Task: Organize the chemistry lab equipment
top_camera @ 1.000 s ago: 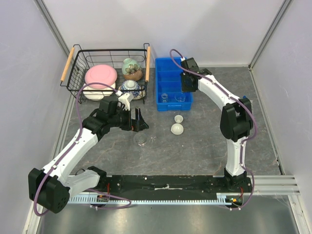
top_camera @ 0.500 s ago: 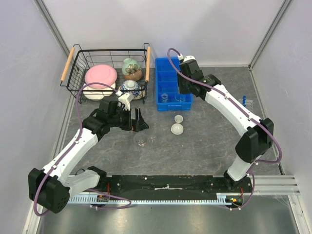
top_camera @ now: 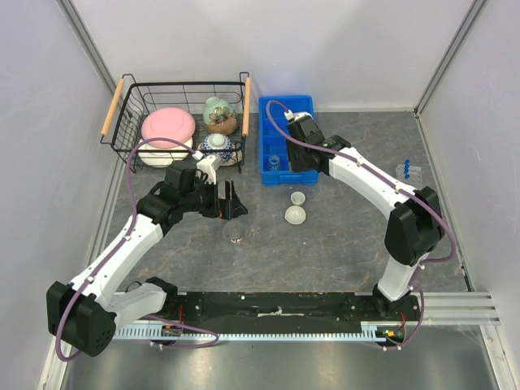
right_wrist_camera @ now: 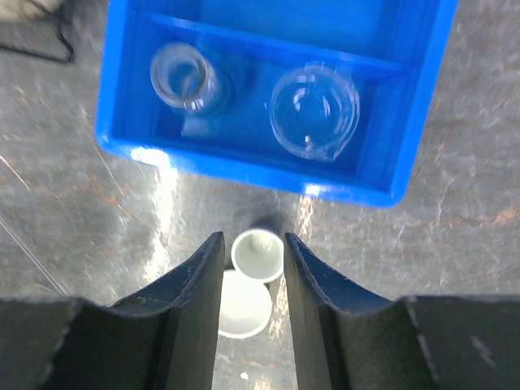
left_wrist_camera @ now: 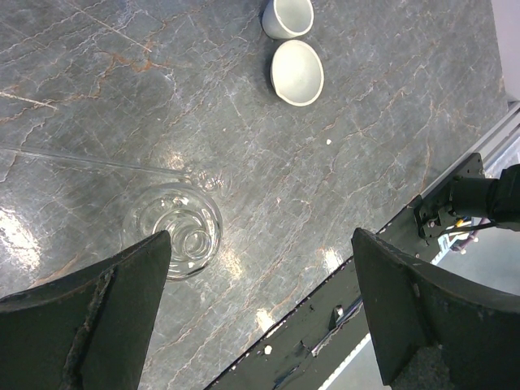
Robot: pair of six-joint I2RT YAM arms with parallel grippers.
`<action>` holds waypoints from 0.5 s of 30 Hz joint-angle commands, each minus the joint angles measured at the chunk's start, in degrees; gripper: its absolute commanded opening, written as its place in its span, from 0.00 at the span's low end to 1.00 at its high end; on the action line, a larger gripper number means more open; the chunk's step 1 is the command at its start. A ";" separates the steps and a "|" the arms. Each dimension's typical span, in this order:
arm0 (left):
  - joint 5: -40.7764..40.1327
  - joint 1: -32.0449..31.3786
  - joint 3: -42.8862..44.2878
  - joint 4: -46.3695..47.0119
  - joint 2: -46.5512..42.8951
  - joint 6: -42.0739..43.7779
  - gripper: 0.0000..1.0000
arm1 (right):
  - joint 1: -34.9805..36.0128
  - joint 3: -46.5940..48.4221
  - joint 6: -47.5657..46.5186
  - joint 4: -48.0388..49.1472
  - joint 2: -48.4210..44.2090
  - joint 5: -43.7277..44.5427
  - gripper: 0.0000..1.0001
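Your left gripper (left_wrist_camera: 260, 244) gapes wide above the clear round glass flask (left_wrist_camera: 173, 230) on the grey stone-look table (top_camera: 341, 244), while your right gripper (right_wrist_camera: 252, 240), half-parted and empty, hovers over two small white dishes (right_wrist_camera: 244, 309) beside the blue plastic bin (right_wrist_camera: 382, 195).
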 commanded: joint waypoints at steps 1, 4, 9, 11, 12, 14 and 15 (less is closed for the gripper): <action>1.08 0.39 0.01 2.06 -1.23 1.14 0.99 | 1.18 -6.22 2.05 1.09 -3.77 0.01 0.42; 1.17 0.30 0.01 1.97 -1.14 1.14 0.99 | 1.35 -11.76 3.20 2.58 -7.02 0.45 0.42; 1.17 0.30 -0.08 1.97 -1.14 1.14 0.99 | 1.44 -19.15 3.91 5.04 -11.16 2.91 0.42; 1.26 0.39 0.01 1.97 -1.14 1.14 0.99 | 1.35 -20.73 4.34 5.57 -11.69 3.35 0.43; 1.26 0.39 0.01 1.97 -1.05 1.14 0.99 | 1.35 -21.17 4.52 6.27 -11.69 3.27 0.43; 1.26 0.30 -0.08 1.97 -1.05 1.22 0.99 | 1.35 -21.88 5.05 6.89 -11.34 2.92 0.43; 1.17 0.39 0.01 1.97 -1.14 1.14 0.99 | 1.27 -22.05 5.48 7.67 -11.16 2.65 0.43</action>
